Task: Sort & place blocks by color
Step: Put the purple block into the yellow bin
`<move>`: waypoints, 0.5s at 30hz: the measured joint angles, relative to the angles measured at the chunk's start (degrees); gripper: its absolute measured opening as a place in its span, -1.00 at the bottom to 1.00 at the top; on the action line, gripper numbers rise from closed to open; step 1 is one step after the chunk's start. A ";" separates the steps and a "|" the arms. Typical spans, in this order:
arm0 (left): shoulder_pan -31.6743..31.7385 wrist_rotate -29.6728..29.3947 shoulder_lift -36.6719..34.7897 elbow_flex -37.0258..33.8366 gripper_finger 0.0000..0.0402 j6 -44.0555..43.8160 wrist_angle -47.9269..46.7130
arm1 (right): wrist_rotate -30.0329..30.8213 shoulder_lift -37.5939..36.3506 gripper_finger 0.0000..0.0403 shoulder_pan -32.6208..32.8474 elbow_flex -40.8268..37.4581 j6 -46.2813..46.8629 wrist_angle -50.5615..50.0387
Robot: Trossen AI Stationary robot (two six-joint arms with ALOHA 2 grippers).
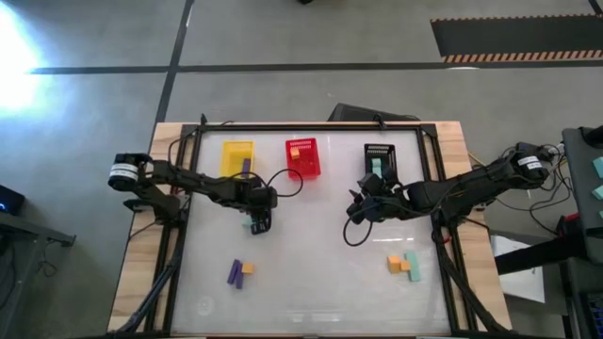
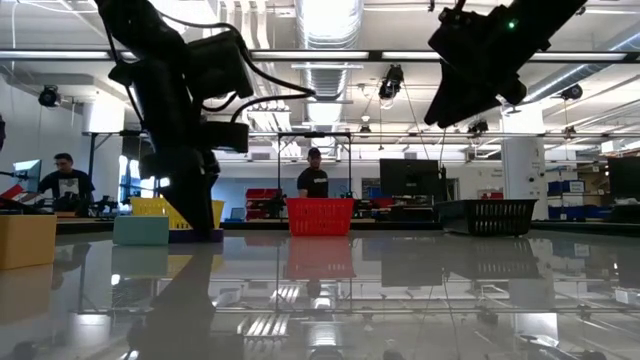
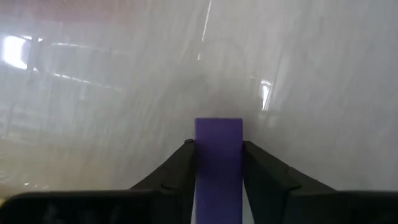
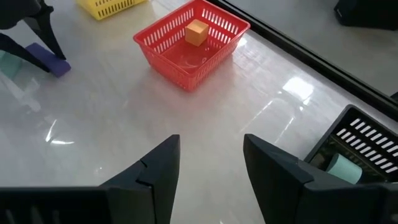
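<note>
My left gripper point(image 1: 259, 223) points down at the table just in front of the yellow basket point(image 1: 236, 149) and is shut on a purple block point(image 3: 217, 162). A teal block point(image 1: 249, 227) lies right beside it. Two purple blocks point(image 1: 235, 272) and an orange block point(image 1: 248, 268) lie together near the front left. Two orange blocks point(image 1: 395, 264) and a teal block point(image 1: 411, 265) lie at the front right. My right gripper point(image 1: 358, 209) hangs open above the table, in front of the black basket point(image 1: 379, 151), holding nothing. My left gripper pinches the purple block point(image 3: 217, 155) between its two fingers, one on each long side. The fingers point(image 4: 48, 32) come from above, pointing down. In the right wrist view the bar point(image 4: 51, 60) lies flat and low at the table surface; whether it touches the table I cannot tell.
The yellow basket holds a purple block point(image 1: 247, 166), the red basket point(image 1: 303, 168) an orange block point(image 1: 296, 152), and the black basket a teal block point(image 1: 377, 167). All three stand along the far edge. A black frame point(image 1: 311, 126) borders the table. People stand in the room beyond.
</note>
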 joint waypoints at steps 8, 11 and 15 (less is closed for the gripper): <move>-0.04 -0.01 -0.36 2.00 -0.55 -1.12 -0.44 | -0.02 0.00 -0.16 0.00 -1.66 0.02 1.05; -0.04 -0.05 -1.49 4.64 -0.53 -0.06 -3.96 | -0.13 0.00 -0.16 -0.01 -1.94 0.12 1.08; 0.36 -0.65 -3.77 8.32 -0.53 2.75 -9.12 | -0.45 0.00 -0.16 0.00 -1.96 0.15 1.29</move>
